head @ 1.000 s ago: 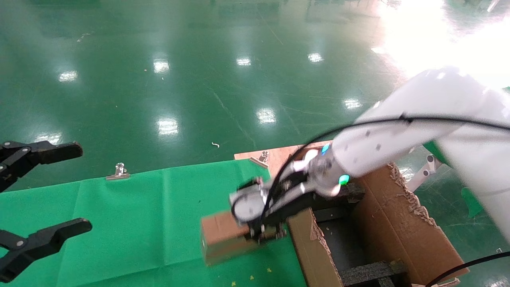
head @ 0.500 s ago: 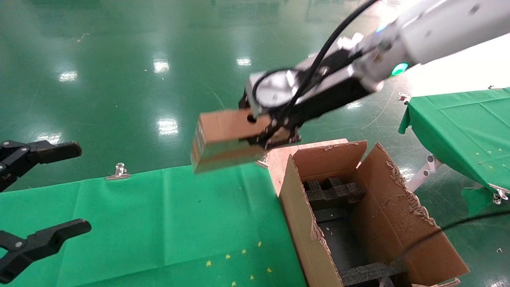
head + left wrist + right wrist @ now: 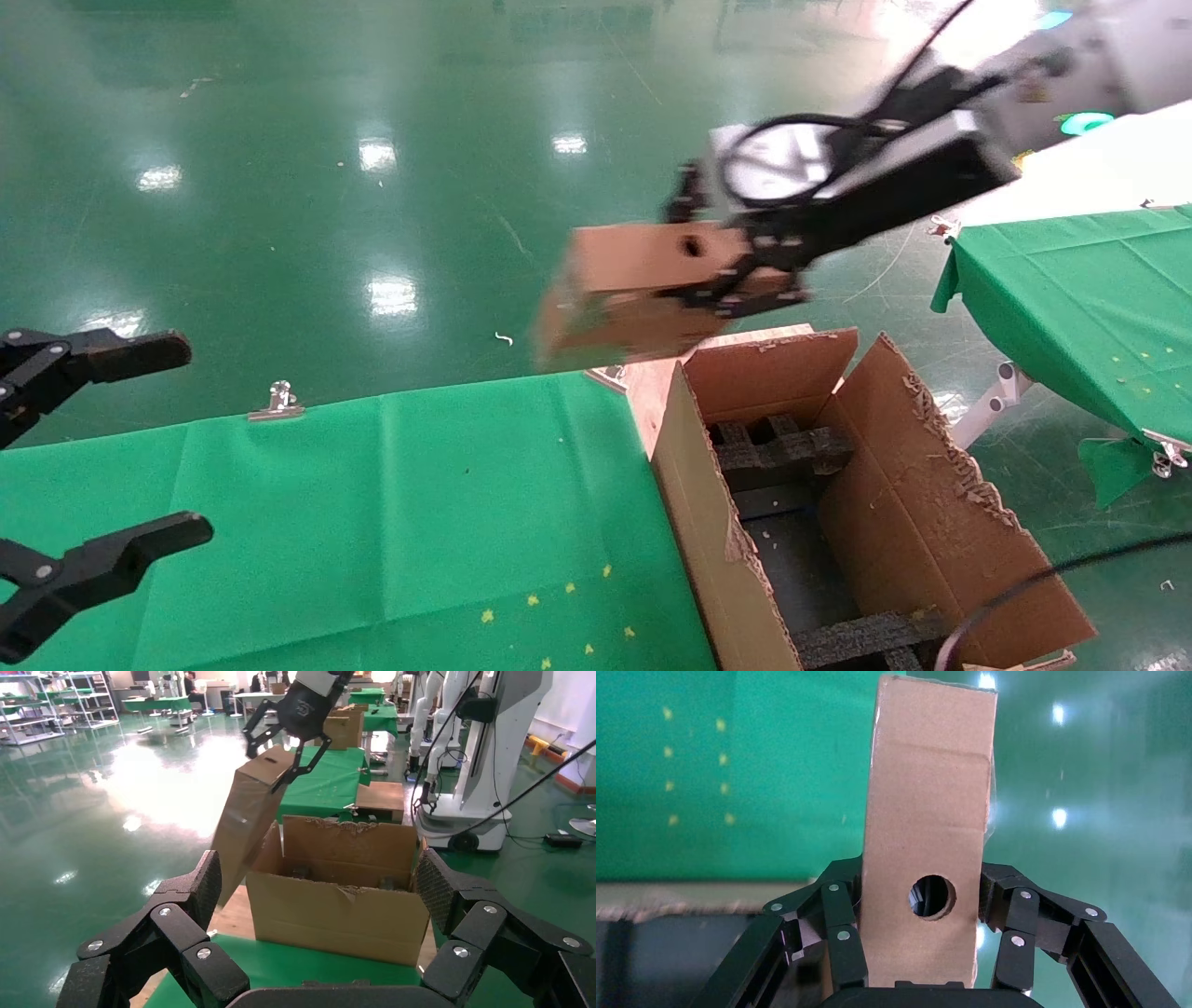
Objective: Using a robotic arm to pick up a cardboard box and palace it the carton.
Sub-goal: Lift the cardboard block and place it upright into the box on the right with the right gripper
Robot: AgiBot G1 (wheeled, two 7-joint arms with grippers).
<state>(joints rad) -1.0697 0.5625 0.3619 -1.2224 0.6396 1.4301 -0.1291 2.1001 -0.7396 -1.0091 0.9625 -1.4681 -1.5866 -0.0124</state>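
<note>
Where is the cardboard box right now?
In the head view the cardboard box hangs in the air, clamped in the right gripper, just beyond the carton's far-left corner.

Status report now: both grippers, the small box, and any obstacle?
Right gripper shut on cardboard box, in the air beside the carton. Left gripper open, parked over green table. Carton flaps stand up.

Bright overhead lamps glare on floor [image 3: 391, 186]; cardboard box [image 3: 643, 289] motion-blurred.
</note>
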